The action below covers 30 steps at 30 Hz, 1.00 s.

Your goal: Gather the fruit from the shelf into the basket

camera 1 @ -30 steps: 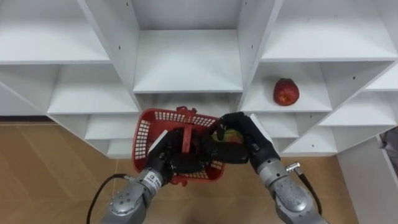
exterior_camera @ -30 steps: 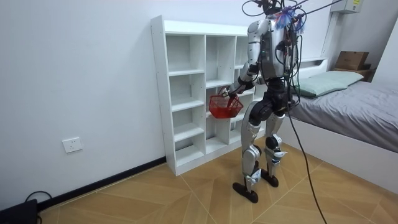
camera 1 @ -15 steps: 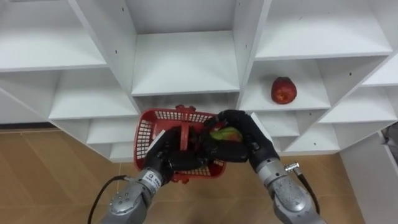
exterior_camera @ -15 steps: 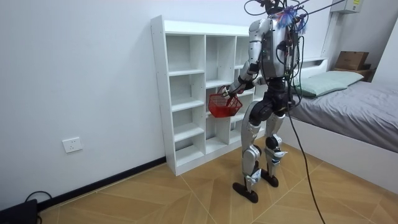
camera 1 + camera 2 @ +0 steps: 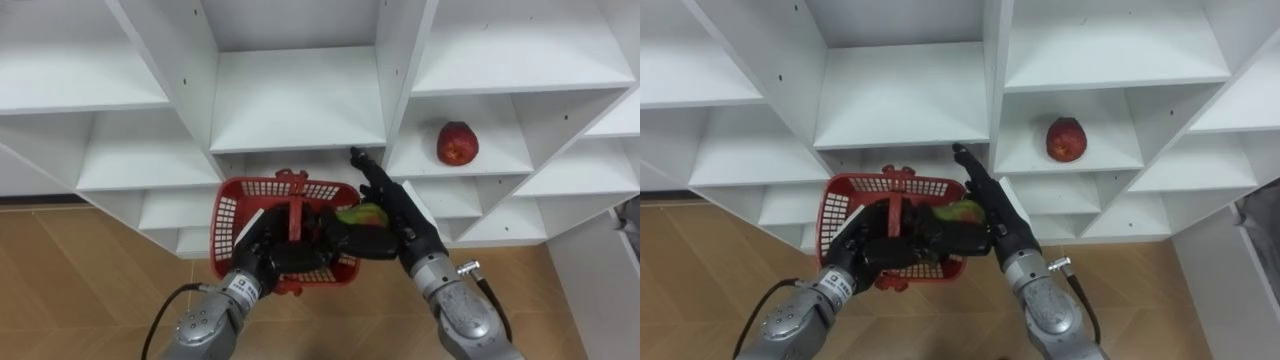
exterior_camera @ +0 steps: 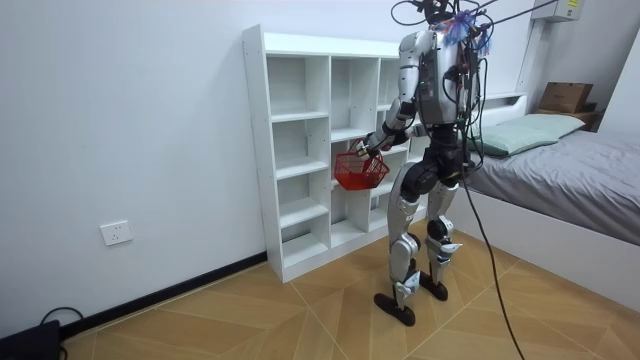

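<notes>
The robot stood upright close before the white shelves (image 5: 300, 100), facing them; a bed (image 6: 575, 165) lay behind it at the room view's right. The left hand (image 5: 283, 252) was curled round the handle (image 5: 296, 212) of the red basket (image 5: 232, 205), holding it up at waist height just in front of the shelves; the basket hung below and beyond that hand's knuckles. The right hand (image 5: 393, 212) reached over the basket's right side, just beside the left hand; its fingers (image 5: 368, 172) were stretched out straight and close together, pointing up at the shelf edge. A yellow-green fruit (image 5: 362, 214) sat directly under those straight fingers, against the palm's left side and over the basket's right rim, still in the open hand. A red apple (image 5: 458, 143) stood alone on a shelf beyond the right hand and to its right, well apart from the fingertips; the compartment straight ahead of both hands held nothing.
</notes>
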### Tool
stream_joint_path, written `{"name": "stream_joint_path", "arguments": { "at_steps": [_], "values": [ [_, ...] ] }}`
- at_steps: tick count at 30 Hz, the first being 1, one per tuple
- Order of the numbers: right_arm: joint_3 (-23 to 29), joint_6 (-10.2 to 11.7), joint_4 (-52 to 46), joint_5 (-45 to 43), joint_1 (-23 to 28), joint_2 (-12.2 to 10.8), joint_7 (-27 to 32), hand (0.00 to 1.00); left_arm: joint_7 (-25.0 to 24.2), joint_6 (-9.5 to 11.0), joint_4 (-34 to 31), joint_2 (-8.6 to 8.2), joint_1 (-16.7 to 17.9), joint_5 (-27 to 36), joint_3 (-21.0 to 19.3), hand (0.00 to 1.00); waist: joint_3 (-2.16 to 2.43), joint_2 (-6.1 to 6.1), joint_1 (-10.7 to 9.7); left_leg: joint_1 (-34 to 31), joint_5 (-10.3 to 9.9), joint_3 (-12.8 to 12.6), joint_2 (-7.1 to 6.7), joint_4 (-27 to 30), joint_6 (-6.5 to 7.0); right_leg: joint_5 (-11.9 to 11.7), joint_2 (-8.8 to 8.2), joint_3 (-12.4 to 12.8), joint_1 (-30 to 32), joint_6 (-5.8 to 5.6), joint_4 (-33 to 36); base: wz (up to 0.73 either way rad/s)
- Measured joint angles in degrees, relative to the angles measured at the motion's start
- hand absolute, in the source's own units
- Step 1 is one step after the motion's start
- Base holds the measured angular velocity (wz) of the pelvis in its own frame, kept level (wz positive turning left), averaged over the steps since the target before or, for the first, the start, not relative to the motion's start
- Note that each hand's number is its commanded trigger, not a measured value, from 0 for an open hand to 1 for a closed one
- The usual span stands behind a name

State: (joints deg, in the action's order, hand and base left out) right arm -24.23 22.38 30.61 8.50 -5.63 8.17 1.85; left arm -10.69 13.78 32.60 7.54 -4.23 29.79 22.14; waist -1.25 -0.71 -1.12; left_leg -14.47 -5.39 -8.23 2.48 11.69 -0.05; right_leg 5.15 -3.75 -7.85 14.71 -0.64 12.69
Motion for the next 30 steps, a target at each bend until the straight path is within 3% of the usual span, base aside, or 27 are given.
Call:
{"name": "stream_joint_path", "arguments": {
  "at_steps": [30],
  "values": [
    [0.8,-0.1,-1.8,3.0,-0.3,0.3,-1.4,0.0,0.6,0.0,-2.4,-0.15,-0.3,-0.1,-1.5,1.0,-0.2,0.35,-0.1,0.1,-0.1,-1.0,0.22,-0.2,-0.1,-0.1,0.26,1.1,0.5,0.07,0.0,-0.01]
  ]
}}
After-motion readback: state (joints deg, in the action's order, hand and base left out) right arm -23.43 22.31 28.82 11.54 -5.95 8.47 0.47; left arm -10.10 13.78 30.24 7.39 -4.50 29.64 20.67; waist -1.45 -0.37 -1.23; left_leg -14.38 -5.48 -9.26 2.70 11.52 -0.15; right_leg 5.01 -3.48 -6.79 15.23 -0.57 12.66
